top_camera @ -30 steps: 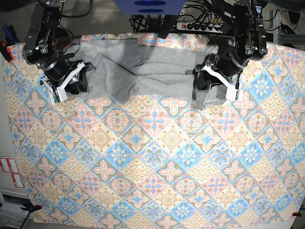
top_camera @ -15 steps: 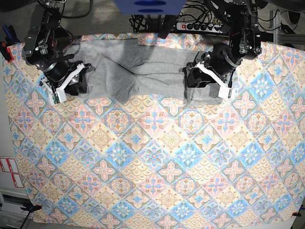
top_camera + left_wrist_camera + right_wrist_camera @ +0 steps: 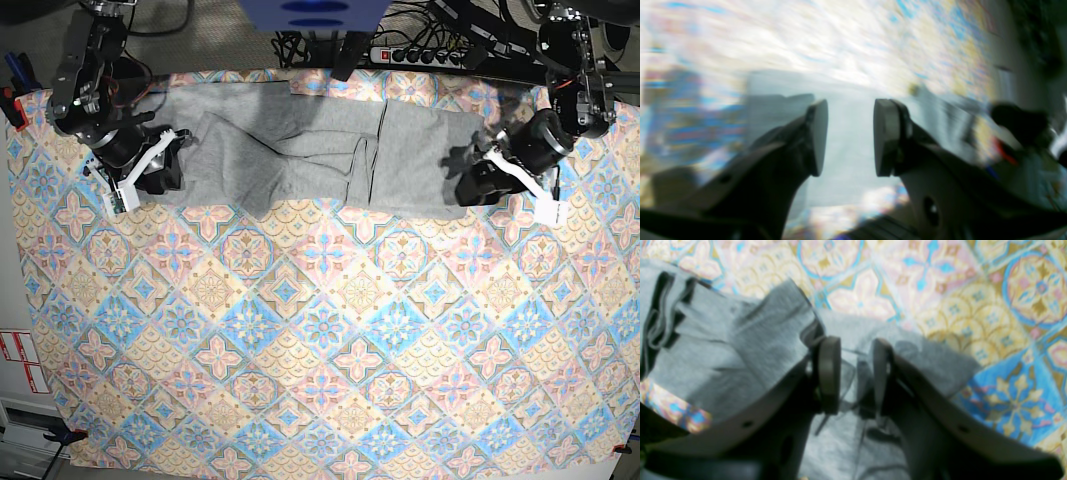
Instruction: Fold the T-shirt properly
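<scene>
The grey T-shirt lies spread along the far edge of the table, creased, with a vertical fold near its right third. My right gripper sits on the shirt's left edge. In the right wrist view its jaws stand part open with nothing between them, and grey cloth beyond. My left gripper is at the shirt's right edge. The left wrist view is blurred, but it shows this gripper open with nothing between the pads, and grey cloth beyond it.
The patterned pastel tablecloth covers the whole table. A power strip with cables lies behind the far edge. A blue object hangs over the far middle. Red-and-white labels are at the left.
My left arm swung back right, from over the shirt's right part to its right edge. The shirt's right end now lies flatter. My right arm has not moved.
</scene>
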